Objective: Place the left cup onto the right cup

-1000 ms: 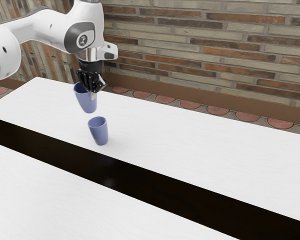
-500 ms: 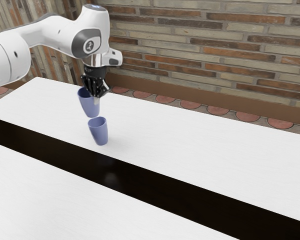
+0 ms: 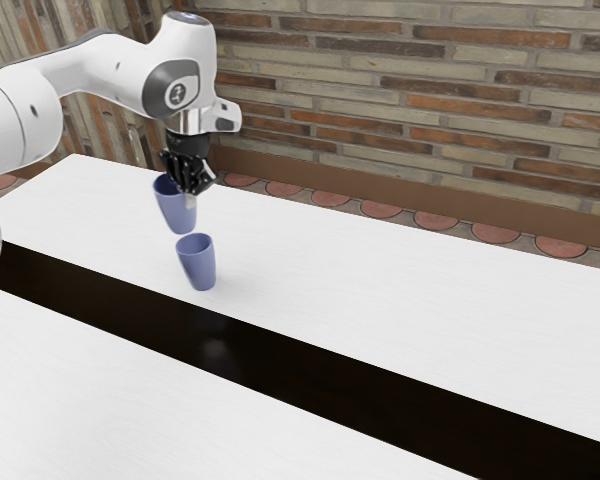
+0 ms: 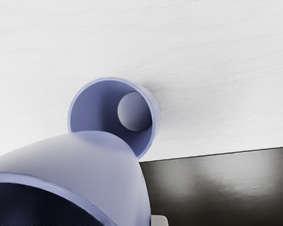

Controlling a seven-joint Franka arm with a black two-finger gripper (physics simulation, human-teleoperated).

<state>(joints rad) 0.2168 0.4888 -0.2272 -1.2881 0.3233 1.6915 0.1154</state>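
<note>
1. The gripper is clenched on the rim of the held cup, which hangs tilted above the table.
2. Just below it, slightly toward the exterior view's right, the other cup stands mouth up on the table, apart from the held cup.
3. In the wrist view, the held cup overlaps the other cup's rim.

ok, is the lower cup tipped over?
No, the lower cup stands upright with its mouth facing up, below the upper cup held in the gripper.
</note>
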